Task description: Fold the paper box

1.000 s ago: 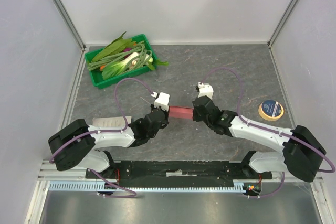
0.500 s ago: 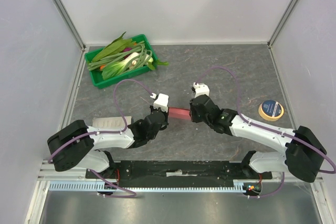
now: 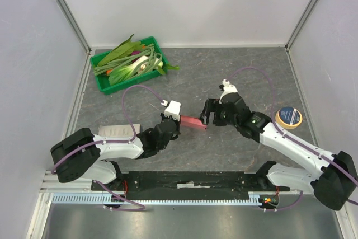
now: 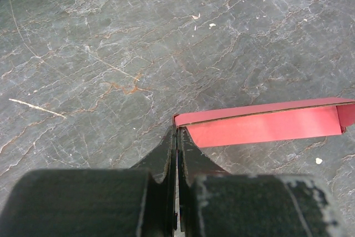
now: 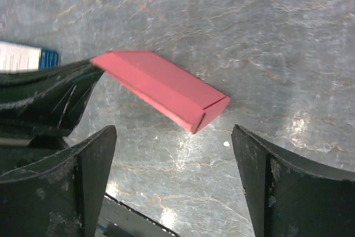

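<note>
The paper box point(image 3: 193, 121) is a pink-red, long, narrow shape with upright sides, held just above the grey table between the two arms. My left gripper point(image 3: 177, 119) is shut on its left end; in the left wrist view the gripper point(image 4: 176, 132) pinches the corner and the paper box point(image 4: 266, 126) runs off to the right. My right gripper point(image 3: 210, 113) is open and stands just right of the box's free end without touching it. In the right wrist view the paper box point(image 5: 161, 87) lies beyond the wide-apart fingers of that gripper point(image 5: 173, 132).
A green tray point(image 3: 99, 82) of leafy vegetables sits at the back left. A roll of tape point(image 3: 289, 117) lies at the right. A pale beige card lies under the left arm. Walls close in three sides.
My right gripper has opened, let go of the box's right end and risen a little. The left gripper still holds the box, which now slants slightly.
</note>
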Controlling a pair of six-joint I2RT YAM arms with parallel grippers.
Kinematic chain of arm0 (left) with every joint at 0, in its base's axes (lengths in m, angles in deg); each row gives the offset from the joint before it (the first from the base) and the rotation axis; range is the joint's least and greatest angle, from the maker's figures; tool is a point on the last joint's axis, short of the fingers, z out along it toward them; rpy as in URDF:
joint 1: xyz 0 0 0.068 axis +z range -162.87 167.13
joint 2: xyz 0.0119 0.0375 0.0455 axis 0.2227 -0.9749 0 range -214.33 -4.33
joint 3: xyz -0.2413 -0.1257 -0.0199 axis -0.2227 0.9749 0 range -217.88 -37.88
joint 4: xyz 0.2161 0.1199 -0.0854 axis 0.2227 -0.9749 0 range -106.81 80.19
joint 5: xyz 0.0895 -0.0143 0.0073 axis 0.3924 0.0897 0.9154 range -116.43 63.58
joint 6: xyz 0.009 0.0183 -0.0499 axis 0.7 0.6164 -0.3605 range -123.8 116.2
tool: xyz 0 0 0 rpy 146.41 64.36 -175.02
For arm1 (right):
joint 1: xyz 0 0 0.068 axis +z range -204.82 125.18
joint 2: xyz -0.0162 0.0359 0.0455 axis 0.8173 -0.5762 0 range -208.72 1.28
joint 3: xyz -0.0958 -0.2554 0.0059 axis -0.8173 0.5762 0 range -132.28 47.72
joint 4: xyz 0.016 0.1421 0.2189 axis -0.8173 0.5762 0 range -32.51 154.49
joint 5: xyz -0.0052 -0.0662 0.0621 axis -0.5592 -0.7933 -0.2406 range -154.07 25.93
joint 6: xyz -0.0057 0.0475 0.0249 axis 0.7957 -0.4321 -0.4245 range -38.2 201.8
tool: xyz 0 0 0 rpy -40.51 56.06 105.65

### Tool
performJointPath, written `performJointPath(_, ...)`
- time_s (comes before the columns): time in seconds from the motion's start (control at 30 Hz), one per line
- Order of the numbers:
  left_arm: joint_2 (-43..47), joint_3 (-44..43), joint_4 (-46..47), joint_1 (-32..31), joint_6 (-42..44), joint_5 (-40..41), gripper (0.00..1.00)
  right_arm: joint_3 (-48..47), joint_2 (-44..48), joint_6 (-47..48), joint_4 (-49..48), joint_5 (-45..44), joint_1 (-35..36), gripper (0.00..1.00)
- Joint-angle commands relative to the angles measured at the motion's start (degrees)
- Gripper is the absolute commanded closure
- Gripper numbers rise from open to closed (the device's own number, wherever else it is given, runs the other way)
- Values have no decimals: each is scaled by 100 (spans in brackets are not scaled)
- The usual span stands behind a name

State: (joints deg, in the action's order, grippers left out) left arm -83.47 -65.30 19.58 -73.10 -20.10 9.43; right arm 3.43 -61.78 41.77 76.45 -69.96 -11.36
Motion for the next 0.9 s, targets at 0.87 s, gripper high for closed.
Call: performJointPath(0.87,-313,-9,-671,-95,-120,-334,98,2302,-689,-5005,-3486,2417,-1419,27)
